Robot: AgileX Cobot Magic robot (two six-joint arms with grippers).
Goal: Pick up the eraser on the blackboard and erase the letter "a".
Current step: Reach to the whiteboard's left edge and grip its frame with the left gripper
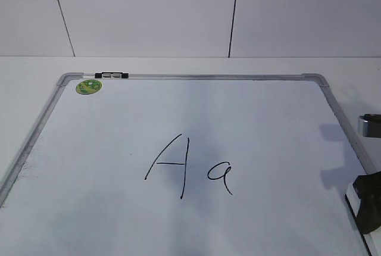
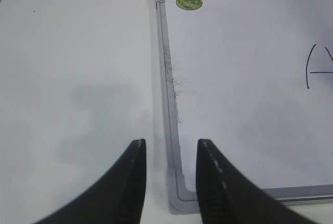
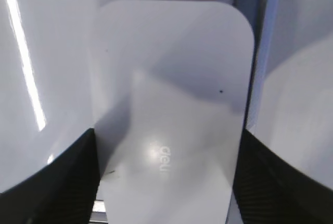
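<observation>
The blackboard (image 1: 196, 77) is a white dry-erase board with a grey frame, lying flat. The small handwritten letter "a" (image 1: 219, 175) sits right of a larger "A" (image 1: 169, 164) near the board's middle. The eraser (image 3: 171, 78), a white rounded block with grey lettering, lies at the board's right edge beside the frame; its corner shows in the exterior view (image 1: 351, 198). My right gripper (image 3: 166, 182) has one finger against each long side of it, also seen in the exterior view (image 1: 366, 205). My left gripper (image 2: 169, 148) is open and empty above the board's near-left corner (image 2: 177, 193).
A round green sticker (image 1: 88, 86) and a black-and-white clip (image 1: 111, 75) sit at the board's far-left corner. White table (image 2: 78, 78) lies left of the board. A white panelled wall (image 1: 149, 12) stands behind. Part of the "A" (image 2: 317, 67) shows in the left wrist view.
</observation>
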